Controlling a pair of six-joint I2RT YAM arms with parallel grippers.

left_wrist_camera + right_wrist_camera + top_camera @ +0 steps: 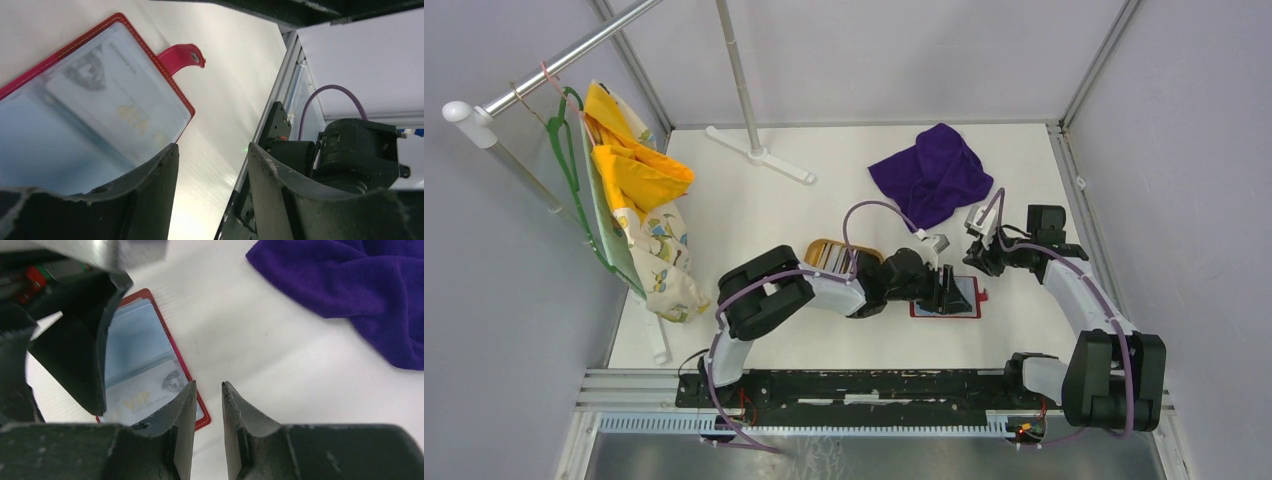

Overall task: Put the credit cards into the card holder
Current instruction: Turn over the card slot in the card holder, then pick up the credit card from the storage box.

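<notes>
White table, grey walls, purple cloth; left hand and right hand parted, empty.

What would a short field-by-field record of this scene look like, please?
card holder: red, lying open on the table, snap tab out sideways
card: one pale card with gold lettering in a clear sleeve
left gripper: open, empty, over the holder
right gripper: slightly open, empty, beside the holder's edge
purple cloth: crumpled, apart from the holder
wooden tray: partly hidden behind the left arm
</notes>
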